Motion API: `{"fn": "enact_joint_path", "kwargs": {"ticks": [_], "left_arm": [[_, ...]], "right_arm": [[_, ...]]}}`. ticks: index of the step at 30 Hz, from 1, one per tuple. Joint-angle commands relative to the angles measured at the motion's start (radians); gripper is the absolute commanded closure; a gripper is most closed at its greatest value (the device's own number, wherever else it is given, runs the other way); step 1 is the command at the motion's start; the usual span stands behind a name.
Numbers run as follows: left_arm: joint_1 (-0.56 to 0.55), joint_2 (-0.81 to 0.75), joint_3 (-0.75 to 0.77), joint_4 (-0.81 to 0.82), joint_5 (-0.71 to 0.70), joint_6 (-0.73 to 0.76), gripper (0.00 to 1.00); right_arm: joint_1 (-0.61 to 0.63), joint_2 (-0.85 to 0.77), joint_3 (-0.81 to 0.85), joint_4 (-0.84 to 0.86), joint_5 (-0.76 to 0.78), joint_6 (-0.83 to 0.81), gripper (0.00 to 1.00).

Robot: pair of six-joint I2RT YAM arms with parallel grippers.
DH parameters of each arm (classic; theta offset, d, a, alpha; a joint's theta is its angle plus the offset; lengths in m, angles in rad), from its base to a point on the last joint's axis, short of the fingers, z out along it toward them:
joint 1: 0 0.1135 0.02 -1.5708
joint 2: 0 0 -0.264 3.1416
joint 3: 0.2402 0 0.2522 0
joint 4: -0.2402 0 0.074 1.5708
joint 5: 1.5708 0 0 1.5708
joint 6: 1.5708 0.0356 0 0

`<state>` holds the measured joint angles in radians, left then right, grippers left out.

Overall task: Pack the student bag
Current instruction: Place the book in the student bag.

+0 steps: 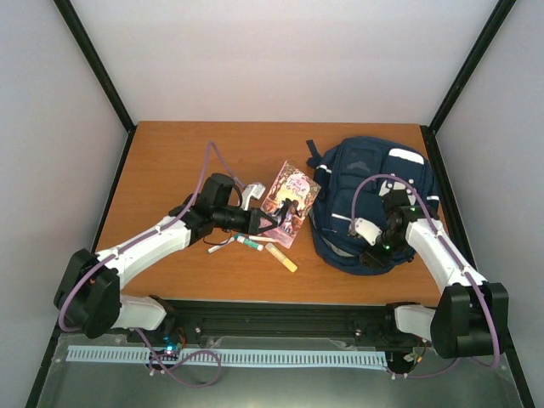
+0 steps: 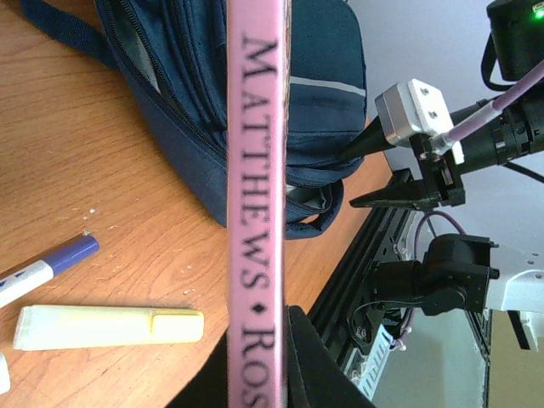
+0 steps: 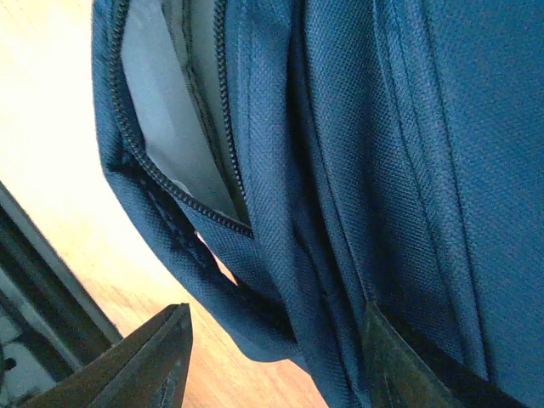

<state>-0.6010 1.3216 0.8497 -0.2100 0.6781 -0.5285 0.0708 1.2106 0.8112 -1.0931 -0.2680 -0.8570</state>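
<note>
Nearest you, just past the arm bases toward 6 o'clock on the table (image 1: 170, 161), a yellow highlighter (image 1: 281, 257) lies flat on the wood. A white-and-green stick (image 1: 250, 242) and a blue-capped white marker (image 1: 222, 246) lie close by on its 9 o'clock side. Right behind them, around the table's middle, your left gripper (image 1: 272, 223) is closed tight on a thin pink book (image 1: 291, 202), pinching it at its near edge. The left wrist view looks straight along the pink spine, lettered "MATTHEWS", with a dark finger (image 2: 299, 357) pressed against its side. The book reaches away toward 1 o'clock, and its far edge comes just beside the student bag (image 1: 374, 191). The pale grey piece at 11 o'clock of that gripper is its own wrist-camera mount, part of the arm. The bag lies at 3 o'clock on the table and stretches back to about 1 o'clock. In the right wrist view, a zip pocket gapes open. Your right gripper (image 3: 276, 314) is down at the bag's near edge, at about 6 o'clock of it, with jaws roughly half open astride a fold of navy fabric. One finger (image 3: 399, 365) touches the cloth and the other stands off it with wood showing between, so nothing is held there.
</note>
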Motion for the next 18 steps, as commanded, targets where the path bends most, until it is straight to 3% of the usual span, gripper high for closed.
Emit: {"fn": "enact_joint_path", "kwargs": {"ticks": [1,9,18], "left_arm": [[-0.008,0.008,0.019,0.052,0.01,-0.012,0.99],[-0.008,0.01,0.023,0.057,0.022,-0.018,0.99],[-0.008,-0.021,-0.005,0.058,0.02,-0.022,0.99]], "right_arm": [[0.014,-0.002,-0.033,0.079,0.066,0.004,0.45],[0.017,0.014,-0.052,0.164,0.126,0.011,0.6],[0.033,0.025,-0.061,0.218,0.14,0.033,0.54]]}}
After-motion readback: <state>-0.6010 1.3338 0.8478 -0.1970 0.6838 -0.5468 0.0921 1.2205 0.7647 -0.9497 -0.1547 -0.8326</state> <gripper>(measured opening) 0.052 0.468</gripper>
